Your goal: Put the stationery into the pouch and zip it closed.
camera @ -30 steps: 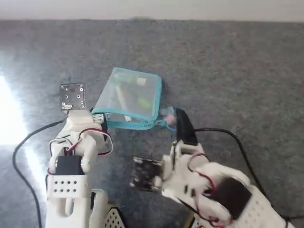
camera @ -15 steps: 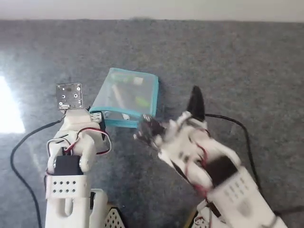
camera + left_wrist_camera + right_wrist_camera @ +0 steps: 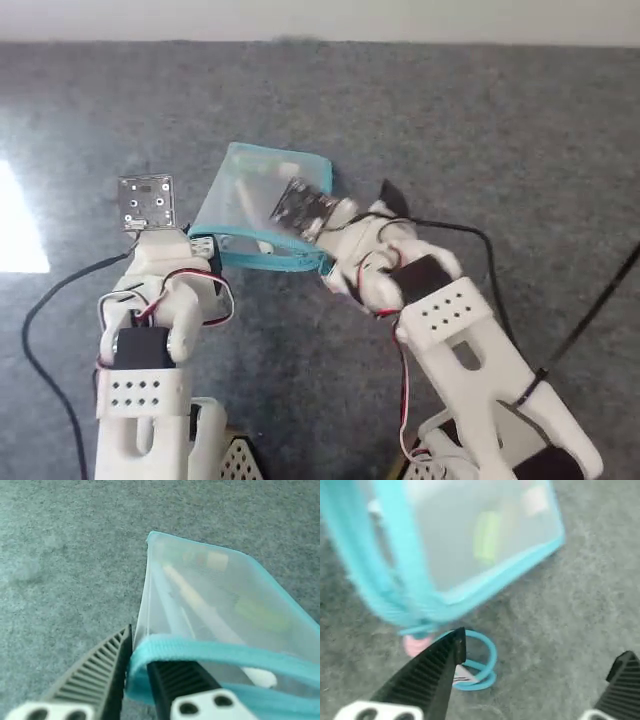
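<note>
Grey tabletop (image 3: pixel 520 130) carries the teal-edged pouch (image 3: pixel 255 200) near its middle. The left claw (image 3: pixel 139 647) pinches one zip-end corner, and the right claw (image 3: pixel 543 642) hangs spread. Stationery (image 3: pixel 200 605) is inside. The pull loop (image 3: pixel 482 662) sits at the far end, and the zip is still open.

You're seeing the clear, teal-edged pouch (image 3: pixel 245 195) lying with stationery (image 3: pixel 200 605) resting inside, its ring pull (image 3: pixel 482 662) trailing off one corner.
</note>
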`<state>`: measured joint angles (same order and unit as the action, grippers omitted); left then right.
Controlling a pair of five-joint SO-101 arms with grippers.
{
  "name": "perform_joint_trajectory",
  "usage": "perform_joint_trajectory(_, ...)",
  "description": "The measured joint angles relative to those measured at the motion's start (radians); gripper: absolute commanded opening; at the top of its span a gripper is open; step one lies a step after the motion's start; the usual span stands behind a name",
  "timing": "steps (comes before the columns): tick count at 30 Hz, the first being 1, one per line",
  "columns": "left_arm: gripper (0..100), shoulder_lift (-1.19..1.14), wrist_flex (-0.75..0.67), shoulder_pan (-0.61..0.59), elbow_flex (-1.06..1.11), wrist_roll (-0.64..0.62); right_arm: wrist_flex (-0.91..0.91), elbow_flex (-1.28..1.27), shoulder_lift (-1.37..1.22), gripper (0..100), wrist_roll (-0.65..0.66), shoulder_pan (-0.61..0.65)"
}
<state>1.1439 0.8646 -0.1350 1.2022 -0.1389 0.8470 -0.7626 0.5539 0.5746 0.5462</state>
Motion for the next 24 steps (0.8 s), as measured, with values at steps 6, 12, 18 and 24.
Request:
perform_joint_trajectory(6,1,0.000,0.000,0.000,0.000,0.000,-0.075,0.000,-0.048,41.9,0.000,-0.020)
perform_joint_trajectory(12,1,0.000,0.000,-0.002,0.000,0.000,-0.095,0.000,-0.095,42.0,0.000,0.044)
perform_joint_trajectory(18,1,0.000,0.000,-0.002,0.000,0.000,-0.029,-0.002,-0.032,42.0,-0.006,0.092)
perform_joint_trajectory(24,1,0.000,0.000,-0.002,0.000,0.000,0.017,-0.068,0.195,42.0,-0.015,0.216)
